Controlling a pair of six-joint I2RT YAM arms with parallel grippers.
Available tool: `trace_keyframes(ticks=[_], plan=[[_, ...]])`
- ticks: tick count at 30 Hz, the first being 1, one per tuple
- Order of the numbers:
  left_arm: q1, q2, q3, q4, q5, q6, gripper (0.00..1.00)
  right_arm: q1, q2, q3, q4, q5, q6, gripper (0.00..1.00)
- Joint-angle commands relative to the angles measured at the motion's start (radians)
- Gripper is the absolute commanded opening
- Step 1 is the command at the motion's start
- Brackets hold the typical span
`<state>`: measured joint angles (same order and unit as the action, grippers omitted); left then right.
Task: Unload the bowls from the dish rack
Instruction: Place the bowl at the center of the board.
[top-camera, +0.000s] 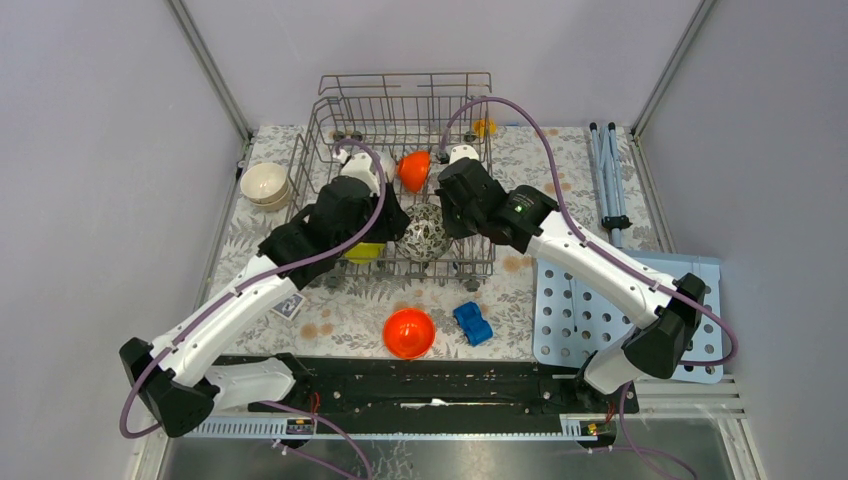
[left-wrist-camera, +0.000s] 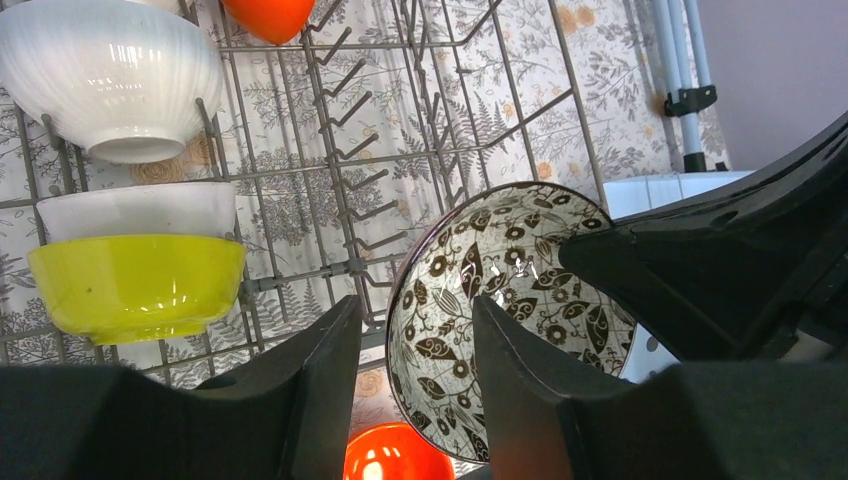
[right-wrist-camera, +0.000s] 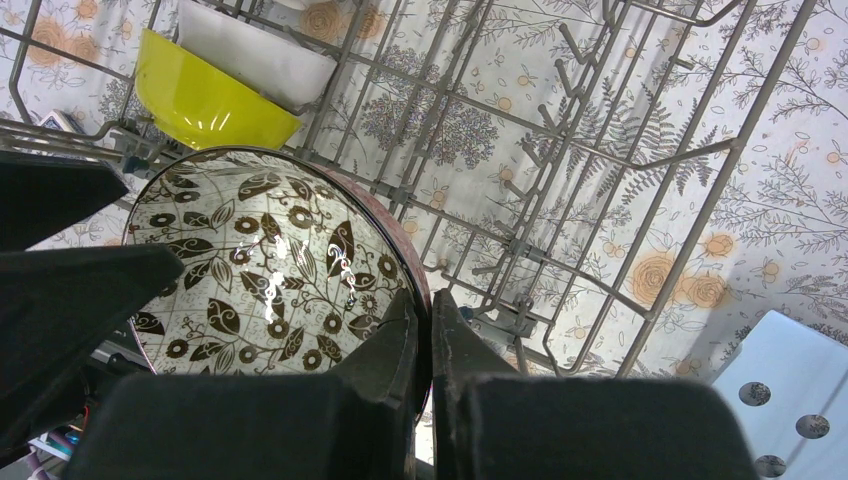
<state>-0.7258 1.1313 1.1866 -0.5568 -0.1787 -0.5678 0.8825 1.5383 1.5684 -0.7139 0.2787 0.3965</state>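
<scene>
In front of the dish rack (top-camera: 400, 97), one orange bowl (top-camera: 408, 333) is set on the counter (top-camera: 340, 300). At the rack's near edge the patterned bowl (right-wrist-camera: 260, 270) is clamped by its rim in the right tool (right-wrist-camera: 432, 305); the left tool (left-wrist-camera: 415, 305) is spread apart beside it. A yellow-green bowl (left-wrist-camera: 135, 285), a white bowl (left-wrist-camera: 110, 80) and a second orange bowl (top-camera: 414, 170) are left inside; cream bowls (top-camera: 265, 185) are stacked outside its left side. Free room is judged to lie upward, past tines and wire sides.

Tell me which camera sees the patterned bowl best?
Right wrist view: the patterned bowl looks biggest, leafy inside clear, rim pinched by the right tool. The left wrist view hides part behind the left tool; the top view shows it small between the arms.
</scene>
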Motion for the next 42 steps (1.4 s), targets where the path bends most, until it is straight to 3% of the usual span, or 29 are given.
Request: trace_keyframes(ticks=[1, 11, 17, 20, 24, 28, 30, 31, 34, 36, 39, 42], plan=[[-0.019, 0.016, 0.022, 0.01, -0.008, 0.037, 0.49, 0.004, -0.033, 0.021, 0.055, -0.004, 0.005, 0.0], [-0.029, 0.025, 0.01, -0.007, -0.012, 0.058, 0.27, 0.003, -0.036, 0.013, 0.074, -0.01, 0.004, 0.0], [-0.032, 0.043, 0.005, -0.017, -0.006, 0.064, 0.36, 0.004, -0.042, 0.015, 0.08, -0.021, 0.006, 0.0], [-0.031, 0.049, 0.0, -0.018, -0.005, 0.063, 0.36, 0.003, -0.044, 0.012, 0.083, -0.028, 0.008, 0.0], [-0.031, 0.047, -0.001, -0.016, -0.009, 0.061, 0.23, 0.003, -0.049, 0.009, 0.086, -0.032, 0.007, 0.0], [-0.033, 0.044, 0.004, -0.017, -0.015, 0.057, 0.0, 0.003, -0.056, -0.001, 0.091, -0.04, 0.006, 0.0], [-0.034, 0.042, 0.006, -0.015, -0.025, 0.056, 0.0, 0.003, -0.063, -0.012, 0.103, -0.051, 0.007, 0.0], [-0.033, 0.04, 0.006, -0.015, -0.033, 0.055, 0.0, 0.004, -0.07, -0.019, 0.109, -0.057, 0.01, 0.04], [-0.031, 0.023, 0.008, -0.014, -0.091, 0.052, 0.0, 0.003, -0.09, -0.035, 0.122, -0.087, 0.012, 0.54], [-0.02, 0.009, 0.021, -0.022, -0.13, 0.056, 0.0, 0.003, -0.106, -0.035, 0.121, -0.102, 0.021, 0.76], [0.035, -0.005, 0.061, -0.063, -0.129, 0.056, 0.0, 0.002, -0.143, -0.026, 0.105, -0.123, 0.028, 0.97], [0.126, -0.025, 0.104, -0.104, -0.132, 0.057, 0.0, 0.003, -0.198, -0.048, 0.107, -0.135, 0.041, 1.0]])
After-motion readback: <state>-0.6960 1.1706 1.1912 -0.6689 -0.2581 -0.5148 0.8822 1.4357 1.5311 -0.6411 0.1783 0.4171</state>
